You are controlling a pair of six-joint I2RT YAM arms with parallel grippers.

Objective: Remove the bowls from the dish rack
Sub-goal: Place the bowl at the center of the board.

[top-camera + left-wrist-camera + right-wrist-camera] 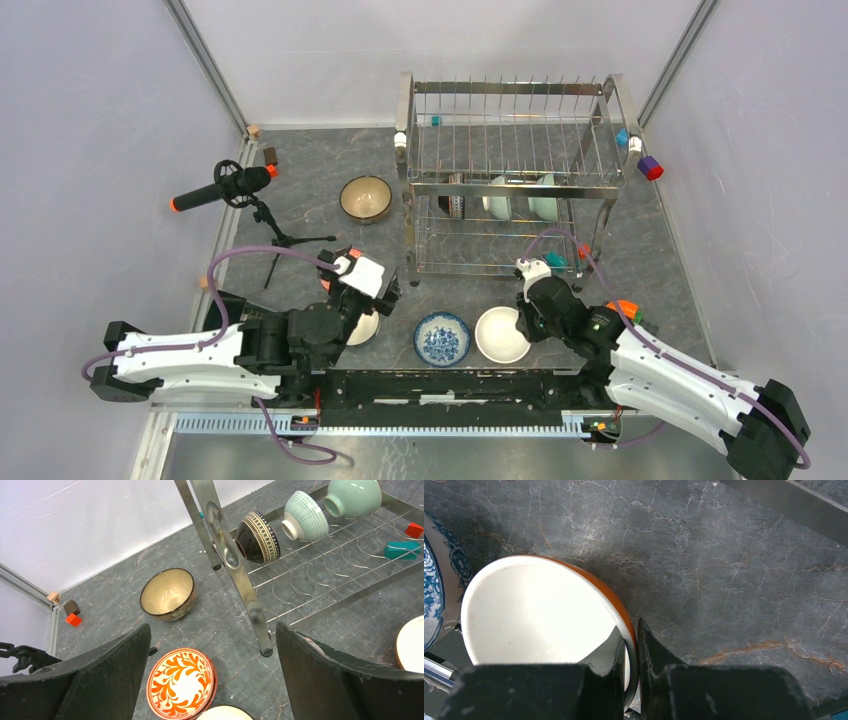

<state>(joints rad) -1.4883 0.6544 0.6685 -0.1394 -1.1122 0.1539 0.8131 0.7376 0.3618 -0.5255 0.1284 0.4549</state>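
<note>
Top external view, left to right: your left tool [212,640] hangs wide open and empty over the orange-leafed bowl [181,682]. Your right tool [633,645] pinches the rim of the white-lined orange bowl [544,615], which seems to rest on the counter [724,555] beside the blue-and-white bowl [442,338]. That looks like set-down: release, lift clear, then reach for the three bowls [497,197] left on the lower tier of the dish rack [515,186].
</note>
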